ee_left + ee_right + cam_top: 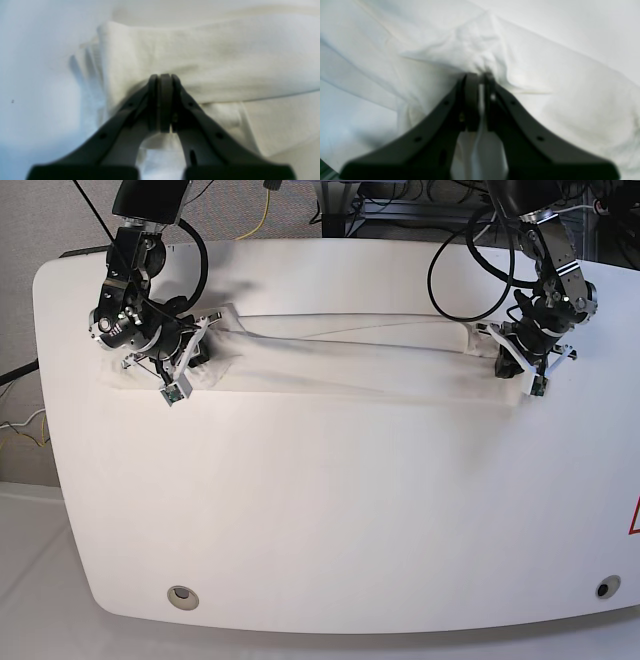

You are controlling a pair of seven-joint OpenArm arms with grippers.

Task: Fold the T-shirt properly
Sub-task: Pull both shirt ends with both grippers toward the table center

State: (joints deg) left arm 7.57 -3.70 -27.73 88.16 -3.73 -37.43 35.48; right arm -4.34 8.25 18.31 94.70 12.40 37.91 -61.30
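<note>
At the far end of the white table (330,530), both grippers are clamped on cloth. The left gripper (163,82) has its jaws pressed together, biting the edge of a thick folded band of the T-shirt (350,355). The right gripper (480,77) pinches a bunched peak of the same fabric, a thin strip of white showing between its jaws.

From the base view, the shirt lies as a long narrow band stretched between the two arms, running across the table's far side, with a loose flap spreading on the tabletop near the right gripper.

To do this step well, I judge that both arms should keep the band taut and level, move together at one pace, and lay the held edge down square over the layer beneath, so no slack bunches in the middle. The thicker bite on the right side may slip less than the small pinch on the left.

No print or lettering can be read; only plain white cloth shows.
</note>
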